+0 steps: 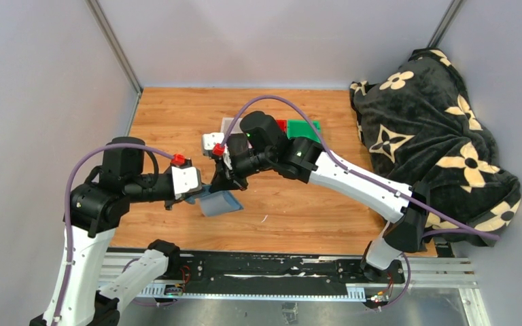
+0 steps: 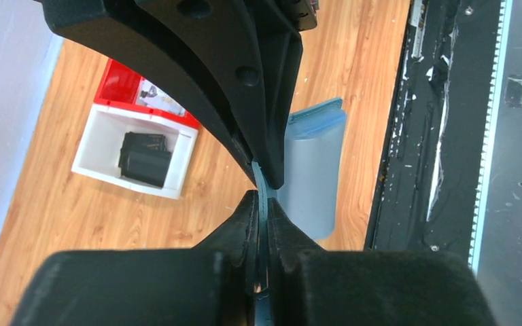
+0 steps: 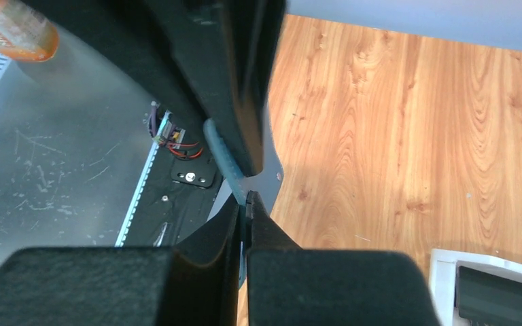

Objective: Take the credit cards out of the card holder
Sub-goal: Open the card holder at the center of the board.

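Bins (image 1: 304, 128) are sitting upper centre; left pincer (image 2: 264, 193) and right pincer (image 3: 247, 195) are each clamping the holder (image 2: 310, 170).

Top cam's up high behind the near edge of the table (image 1: 299, 210), looking down over all of it. Both wrist cams stare down from right up against the card holder (image 1: 219, 202), which all three views share.

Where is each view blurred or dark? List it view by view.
Top external: even light, sharp, faint shadows. Left wrist: the left gripper looms dark and soft; the card holder it pinches is clearer. Right wrist: the right gripper blacks out half the frame; the table grain sharp.
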`<action>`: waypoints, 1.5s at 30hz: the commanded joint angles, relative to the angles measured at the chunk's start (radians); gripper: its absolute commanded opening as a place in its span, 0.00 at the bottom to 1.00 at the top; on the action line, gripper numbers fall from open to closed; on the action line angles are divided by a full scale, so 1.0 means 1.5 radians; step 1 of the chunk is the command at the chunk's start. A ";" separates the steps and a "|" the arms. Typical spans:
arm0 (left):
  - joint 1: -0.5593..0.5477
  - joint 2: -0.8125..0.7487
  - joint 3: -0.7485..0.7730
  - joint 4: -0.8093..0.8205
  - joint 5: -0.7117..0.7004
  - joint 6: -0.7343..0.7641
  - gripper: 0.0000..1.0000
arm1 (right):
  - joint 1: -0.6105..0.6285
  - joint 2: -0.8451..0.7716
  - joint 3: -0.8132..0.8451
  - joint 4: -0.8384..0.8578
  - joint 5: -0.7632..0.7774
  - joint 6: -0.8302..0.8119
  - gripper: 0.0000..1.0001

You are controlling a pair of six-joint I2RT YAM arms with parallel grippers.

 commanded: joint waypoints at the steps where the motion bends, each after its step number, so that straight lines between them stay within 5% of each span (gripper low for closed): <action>1: -0.007 -0.006 0.026 0.013 0.036 -0.004 0.40 | 0.004 0.001 0.014 0.031 0.075 0.033 0.00; 2: -0.007 -0.004 0.033 0.014 0.030 -0.013 0.83 | -0.005 -0.004 0.008 0.042 0.084 0.045 0.00; 3: -0.007 -0.004 0.038 0.014 0.027 -0.020 0.98 | -0.015 -0.014 -0.002 0.057 0.082 0.069 0.00; 16: -0.007 -0.036 0.102 0.070 0.028 -0.189 1.00 | -0.150 -0.238 -0.303 0.471 -0.175 0.374 0.00; 22: -0.007 -0.098 0.020 0.292 -0.007 -0.373 0.89 | -0.152 -0.279 -0.341 0.578 -0.205 0.463 0.00; 33: -0.007 -0.083 -0.018 0.457 0.162 -0.647 0.74 | -0.151 -0.246 -0.356 0.805 -0.171 0.641 0.00; 38: -0.007 -0.091 -0.044 0.469 0.146 -0.650 0.56 | -0.150 -0.220 -0.357 0.907 -0.167 0.715 0.00; 45: -0.007 -0.109 -0.062 0.535 0.090 -0.693 0.14 | -0.143 -0.213 -0.360 0.906 -0.173 0.718 0.00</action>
